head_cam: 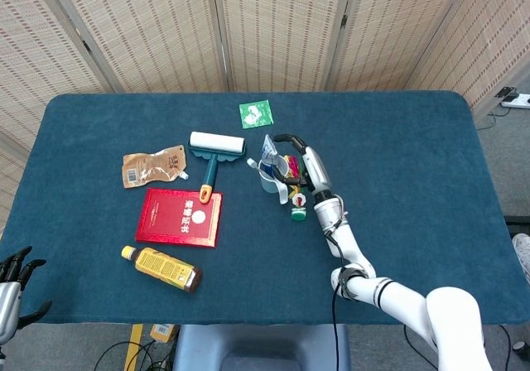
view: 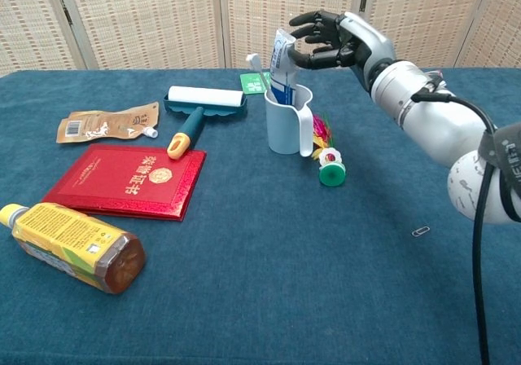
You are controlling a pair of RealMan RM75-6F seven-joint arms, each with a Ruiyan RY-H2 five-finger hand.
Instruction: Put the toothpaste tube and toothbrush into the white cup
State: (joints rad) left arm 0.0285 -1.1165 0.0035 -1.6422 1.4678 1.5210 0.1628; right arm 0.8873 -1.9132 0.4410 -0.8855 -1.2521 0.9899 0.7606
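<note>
While the right hand (view: 330,39) hovers with fingers spread and empty, the toothpaste tube (view: 281,65) and tilted toothbrush (view: 257,65) sit in the white cup (view: 287,123) just below-left of it.

One white cup (view: 286,120), one toothpaste tube (view: 282,66), one toothbrush (view: 258,66), one lint roller (view: 198,107), one red booklet (view: 127,180), one bottle (view: 72,246), one brown pouch (view: 106,123), one green sachet (head_cam: 256,113), one paper clip (view: 420,231).
</note>
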